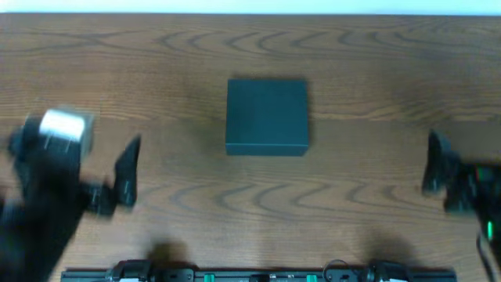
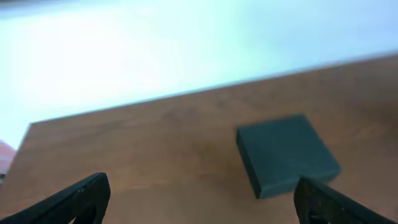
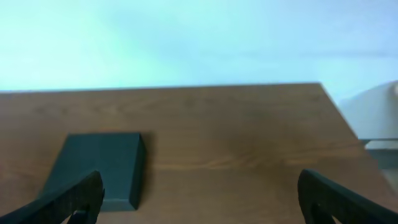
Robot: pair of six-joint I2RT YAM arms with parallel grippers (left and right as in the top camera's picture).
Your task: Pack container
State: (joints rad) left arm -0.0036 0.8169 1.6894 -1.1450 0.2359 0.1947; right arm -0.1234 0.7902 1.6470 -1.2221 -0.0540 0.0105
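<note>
The desk (image 1: 376, 63) is brown wood grain, smooth, with long wavy figure. Beyond its straight far edge, behind the container (image 1: 266, 116), there is only a pale, bright wall. The container sits flat near the middle of the desk. It is a dark teal, matte, square-cornered box with crisp edges and its top closed. Open wood lies on all four of its sides. My left pincer (image 2: 202, 205) hangs left of the container and nearer my base, well apart from it, its black fingers spread wide with nothing between them. My right pincer (image 3: 202, 202) hangs well to the container's right, likewise spread and holding nothing. A dark rail (image 1: 258, 274) lines the desk edge nearest me.
</note>
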